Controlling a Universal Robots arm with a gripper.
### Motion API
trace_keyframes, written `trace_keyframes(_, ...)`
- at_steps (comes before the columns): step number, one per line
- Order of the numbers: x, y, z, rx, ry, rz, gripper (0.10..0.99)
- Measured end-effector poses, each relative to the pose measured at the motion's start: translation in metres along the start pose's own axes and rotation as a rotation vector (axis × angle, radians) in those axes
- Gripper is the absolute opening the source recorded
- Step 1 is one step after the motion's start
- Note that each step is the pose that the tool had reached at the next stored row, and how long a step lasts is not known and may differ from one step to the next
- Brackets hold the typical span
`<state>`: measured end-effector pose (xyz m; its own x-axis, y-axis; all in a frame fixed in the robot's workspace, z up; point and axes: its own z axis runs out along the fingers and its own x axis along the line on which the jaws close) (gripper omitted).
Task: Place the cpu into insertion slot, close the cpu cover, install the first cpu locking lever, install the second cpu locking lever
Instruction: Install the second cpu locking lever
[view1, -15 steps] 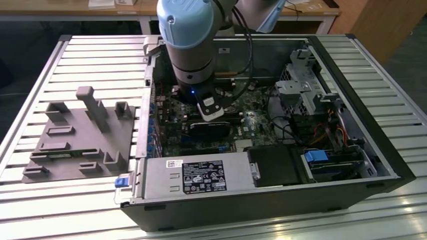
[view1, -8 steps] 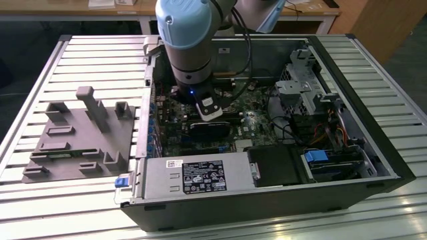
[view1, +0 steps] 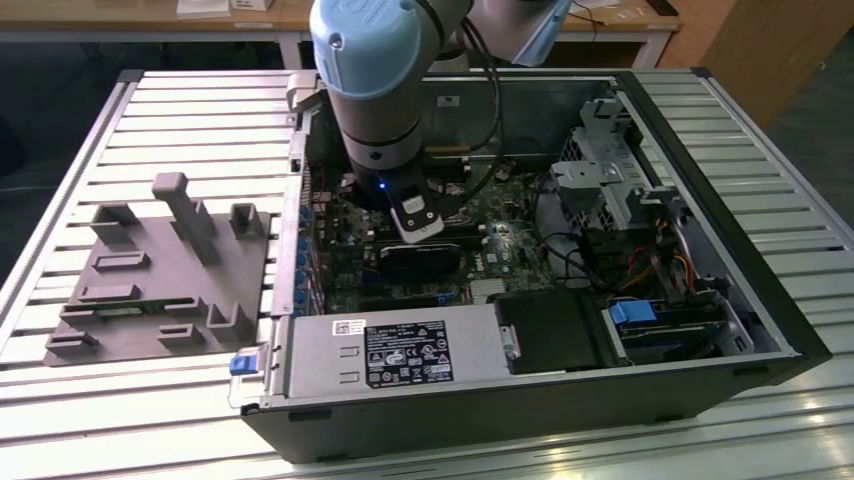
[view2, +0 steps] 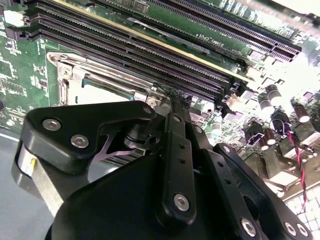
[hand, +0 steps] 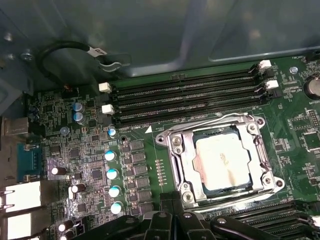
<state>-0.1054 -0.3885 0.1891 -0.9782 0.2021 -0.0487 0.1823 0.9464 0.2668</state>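
Note:
In the first wrist view the cpu (hand: 222, 160) lies flat in the insertion slot (hand: 264, 146), its dull silver top showing through the window of the cpu cover (hand: 178, 152). The cover is down over it. My gripper (hand: 170, 207) hangs just beside the socket's corner, fingers together and nothing seen between them. In the second wrist view the black gripper (view2: 169, 97) hides most of the cpu cover (view2: 67, 82), its tip next to the cover's corner. I cannot make out how the locking levers stand. In the exterior view the gripper (view1: 424, 232) is low inside the open computer case (view1: 747, 300).
Long black memory slots (hand: 190, 97) run beside the socket. Small upright capacitors (hand: 112, 175) stand next to my gripper. A dark rounded block (view1: 420, 262) lies below the gripper in the exterior view. Drive cages and cables (view1: 627, 200) fill the case's right; a grey fixture (view1: 160, 275) lies outside.

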Motion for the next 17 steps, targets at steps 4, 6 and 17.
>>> trace_keyframes(4, 0.0001, 0.0000, 0.0002, 0.001, -0.0002, 0.000, 0.102)
trace_keyframes(6, 0.0001, -0.0001, 0.0003, 0.002, -0.0005, -0.001, 0.102)
trace_keyframes(17, -0.0003, 0.0001, -0.0003, 0.004, 0.0005, -0.006, 0.102)
